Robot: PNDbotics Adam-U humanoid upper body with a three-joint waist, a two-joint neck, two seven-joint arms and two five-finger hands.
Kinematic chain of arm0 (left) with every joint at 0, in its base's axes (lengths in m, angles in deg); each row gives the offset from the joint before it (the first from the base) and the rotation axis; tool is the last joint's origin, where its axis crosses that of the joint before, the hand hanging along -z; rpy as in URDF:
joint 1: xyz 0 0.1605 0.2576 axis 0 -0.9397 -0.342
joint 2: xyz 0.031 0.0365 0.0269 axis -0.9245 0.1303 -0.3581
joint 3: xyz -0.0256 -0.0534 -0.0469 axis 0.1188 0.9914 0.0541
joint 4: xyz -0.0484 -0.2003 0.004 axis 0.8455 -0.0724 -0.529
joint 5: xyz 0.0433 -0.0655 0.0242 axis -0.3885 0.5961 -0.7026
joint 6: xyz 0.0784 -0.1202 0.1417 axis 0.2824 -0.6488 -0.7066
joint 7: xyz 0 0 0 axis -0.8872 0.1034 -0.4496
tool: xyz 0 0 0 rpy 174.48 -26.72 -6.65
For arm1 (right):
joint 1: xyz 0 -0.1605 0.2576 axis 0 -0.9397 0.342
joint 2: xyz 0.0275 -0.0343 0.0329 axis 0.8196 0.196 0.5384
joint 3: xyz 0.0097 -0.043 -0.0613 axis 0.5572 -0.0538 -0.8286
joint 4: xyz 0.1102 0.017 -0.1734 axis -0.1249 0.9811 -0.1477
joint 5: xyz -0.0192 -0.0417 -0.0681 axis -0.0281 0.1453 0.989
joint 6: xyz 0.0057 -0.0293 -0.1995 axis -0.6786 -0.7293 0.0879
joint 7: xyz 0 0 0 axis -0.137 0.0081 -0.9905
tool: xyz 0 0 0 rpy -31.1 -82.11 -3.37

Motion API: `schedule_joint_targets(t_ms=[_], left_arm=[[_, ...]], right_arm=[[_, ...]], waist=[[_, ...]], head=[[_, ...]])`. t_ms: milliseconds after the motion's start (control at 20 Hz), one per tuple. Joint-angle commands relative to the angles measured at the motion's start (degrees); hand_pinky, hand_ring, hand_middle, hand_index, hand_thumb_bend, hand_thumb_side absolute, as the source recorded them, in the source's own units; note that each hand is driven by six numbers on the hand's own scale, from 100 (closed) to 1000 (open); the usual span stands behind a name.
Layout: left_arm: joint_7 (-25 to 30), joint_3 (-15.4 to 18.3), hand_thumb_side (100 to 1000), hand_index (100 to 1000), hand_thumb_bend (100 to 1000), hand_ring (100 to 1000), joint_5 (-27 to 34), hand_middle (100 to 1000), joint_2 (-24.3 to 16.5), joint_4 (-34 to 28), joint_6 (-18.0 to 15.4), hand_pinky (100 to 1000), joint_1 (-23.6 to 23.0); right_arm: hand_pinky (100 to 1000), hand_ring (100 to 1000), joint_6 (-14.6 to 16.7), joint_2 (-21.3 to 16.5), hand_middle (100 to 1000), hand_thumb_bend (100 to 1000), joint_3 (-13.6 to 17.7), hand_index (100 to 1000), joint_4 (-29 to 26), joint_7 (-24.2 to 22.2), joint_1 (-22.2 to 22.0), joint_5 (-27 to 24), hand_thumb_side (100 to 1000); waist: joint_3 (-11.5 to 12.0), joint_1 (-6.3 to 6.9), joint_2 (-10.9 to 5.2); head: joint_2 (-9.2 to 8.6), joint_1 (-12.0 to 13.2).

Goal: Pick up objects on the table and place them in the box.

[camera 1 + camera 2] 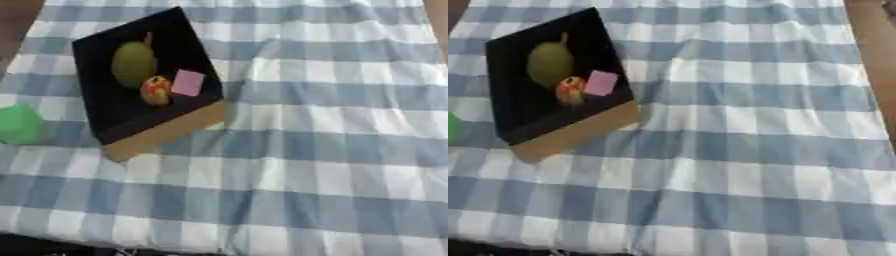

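A black-lined box [109,107] with a tan cardboard front wall [166,135] sits at the upper left of the table. Inside it lie a green pear [133,63], a small red and yellow fruit [156,90] and a pink block [188,82]. A green object [19,125] rests on the cloth just left of the box, outside it. Neither hand shows in either view.
A blue and white checked cloth [306,150] covers the table. Brown table surface [872,45] shows beyond the cloth at the right. A dark strip runs along the near edge at the bottom.
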Motion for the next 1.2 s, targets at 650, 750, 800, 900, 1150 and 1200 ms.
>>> schedule_joint_targets(t_ms=[650,750,800,900,1150,1200], left_arm=[[14.31,-1.03,634,944,556,896,-6.23,847,-6.79,-0.85,-1.56,929,0.99],[15.8,-1.21,633,944,563,896,-5.9,848,-7.07,-0.85,-1.38,929,0.75],[16.46,-1.26,632,945,566,897,-5.7,848,-7.2,-0.85,-1.29,930,0.63],[17.6,-1.33,629,946,571,897,-5.33,849,-7.4,-0.85,-1.18,929,0.41],[20.19,-1.4,626,946,582,899,-4.34,851,-7.65,-0.85,-1.61,931,-0.11],[20.72,-1.37,627,946,587,898,-4.3,852,-7.71,-0.85,-1.83,931,-0.21]], right_arm=[[846,820,6.23,-5.15,764,100,8.11,852,-1.1,12.68,-11.13,0.34,326],[846,820,6.24,-5.05,763,100,8.56,852,-1.1,13.25,-12.06,0.54,330],[846,819,6.2,-5.01,763,100,8.75,851,-1.1,13.52,-12.45,0.58,336],[846,818,6.1,-4.85,763,100,9.09,850,-1.1,14.02,-13.16,0.55,343],[846,815,5.81,-4.32,761,100,9.4,849,-1.1,14.49,-14.0,0.3,352],[846,814,5.76,-4.25,760,100,9.44,849,-1.1,14.51,-14.14,0.27,353]], waist=[[-1.08,1.98,-3.48],[-1.1,2.03,-3.63],[-1.1,2.05,-3.68],[-1.07,2.07,-3.77],[-1.07,2.0,-4.04],[-1.05,1.97,-4.1]], head=[[-1.54,1.51],[-1.24,1.44],[-1.11,1.37],[-0.9,1.27],[0.08,0.95],[0.33,0.79]])
